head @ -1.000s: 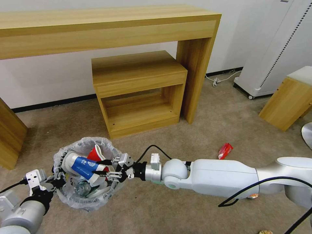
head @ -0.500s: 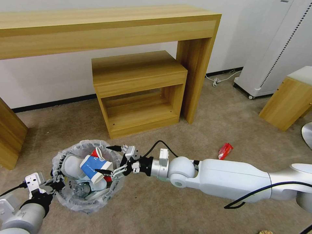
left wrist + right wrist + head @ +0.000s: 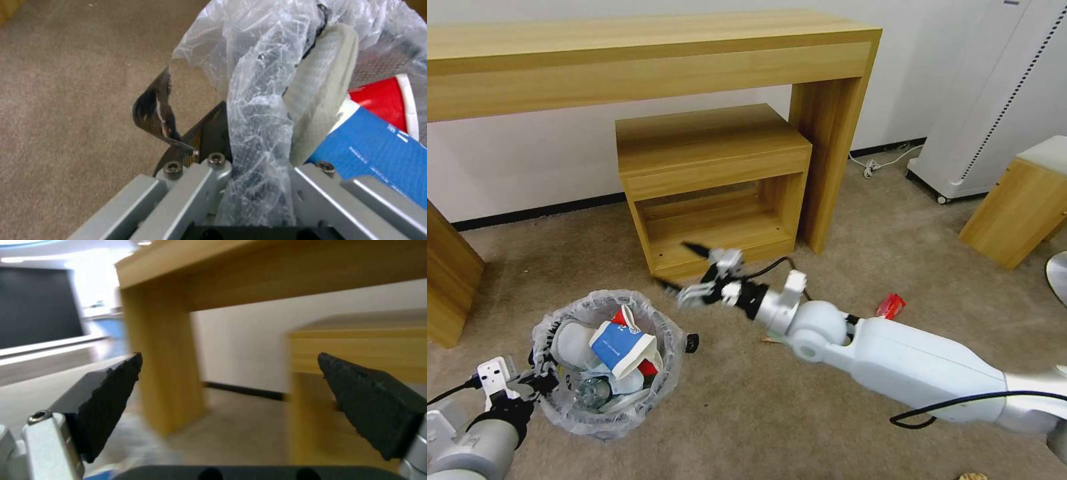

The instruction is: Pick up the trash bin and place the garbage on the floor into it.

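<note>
The trash bin [image 3: 606, 407], black and lined with a crinkly plastic bag, sits on the beige floor [image 3: 747, 413] at the lower left. My left gripper [image 3: 542, 381] is shut on its bagged rim [image 3: 256, 140]. Inside the bin lie a blue cup [image 3: 620, 347], a red cup [image 3: 626, 316] and a white slipper [image 3: 568, 341]; the left wrist view shows the blue cup [image 3: 378, 153] and the slipper [image 3: 325, 90] close up. My right gripper [image 3: 675, 267] hangs open and empty to the right of the bin, in front of the low shelf, its fingertips [image 3: 126, 373] wide apart. A red wrapper [image 3: 889, 305] lies on the carpet.
A low wooden shelf unit [image 3: 714, 180] stands under a long wooden desk [image 3: 647, 53]. A wooden box [image 3: 1017, 210] and a white appliance [image 3: 994, 100] stand at the right. A small piece of litter [image 3: 972, 476] lies at the bottom edge.
My right gripper let go of the blue cup, which now rests in the bin. It opened and drew back up and to the right, toward the low shelf.
</note>
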You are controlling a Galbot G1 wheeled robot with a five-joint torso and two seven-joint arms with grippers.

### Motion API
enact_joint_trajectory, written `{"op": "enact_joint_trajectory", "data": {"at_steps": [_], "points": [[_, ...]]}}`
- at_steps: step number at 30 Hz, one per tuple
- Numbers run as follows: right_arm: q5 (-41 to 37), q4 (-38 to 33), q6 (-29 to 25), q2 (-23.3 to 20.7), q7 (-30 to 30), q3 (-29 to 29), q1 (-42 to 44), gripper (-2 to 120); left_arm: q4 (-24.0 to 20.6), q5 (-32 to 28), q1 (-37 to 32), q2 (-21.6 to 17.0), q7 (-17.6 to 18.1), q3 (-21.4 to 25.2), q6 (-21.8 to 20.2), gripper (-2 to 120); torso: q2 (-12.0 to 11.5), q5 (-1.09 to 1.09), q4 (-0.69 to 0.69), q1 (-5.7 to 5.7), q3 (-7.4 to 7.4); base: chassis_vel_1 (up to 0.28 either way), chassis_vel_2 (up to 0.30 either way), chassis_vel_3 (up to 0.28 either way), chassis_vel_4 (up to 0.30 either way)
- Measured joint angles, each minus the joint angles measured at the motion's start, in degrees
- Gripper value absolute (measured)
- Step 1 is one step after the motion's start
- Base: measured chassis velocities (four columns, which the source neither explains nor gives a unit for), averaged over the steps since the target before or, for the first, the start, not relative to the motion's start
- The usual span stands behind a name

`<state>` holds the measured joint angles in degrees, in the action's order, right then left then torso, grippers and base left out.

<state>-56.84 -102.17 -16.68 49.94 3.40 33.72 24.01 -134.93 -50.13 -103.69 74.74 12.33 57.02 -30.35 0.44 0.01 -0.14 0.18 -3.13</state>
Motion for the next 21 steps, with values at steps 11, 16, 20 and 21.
{"op": "enact_joint_trajectory", "data": {"at_steps": [11,16,20,21], "points": [[4.8,0.1,1.0,-5.9,-9.7,-17.6,12.2,100,0.0,0.3,0.3,-0.7,-0.4,-0.8,-0.1,1,0.0,-0.01,0.02,0.00,0.00,0.000,0.000,0.000,0.000],[9.4,-0.7,2.4,-7.7,-14.6,-26.5,21.2,100,0.1,0.4,0.3,-1.2,-0.9,-1.0,-0.2,1,0.0,-0.02,0.01,0.00,0.00,0.000,0.000,0.000,0.000],[13.7,-1.3,3.6,-8.0,-18.5,-34.6,29.8,100,0.2,0.4,0.3,-1.9,-1.2,-1.2,-0.2,1,0.0,0.00,0.00,0.00,0.00,0.000,0.000,0.000,0.000],[14.1,-1.4,3.6,-8.1,-18.7,-35.4,30.6,100,0.2,0.4,0.3,-1.9,-1.2,-1.3,-0.2,1,0.0,-0.01,0.00,0.00,0.00,0.000,0.000,0.000,0.000]]}}
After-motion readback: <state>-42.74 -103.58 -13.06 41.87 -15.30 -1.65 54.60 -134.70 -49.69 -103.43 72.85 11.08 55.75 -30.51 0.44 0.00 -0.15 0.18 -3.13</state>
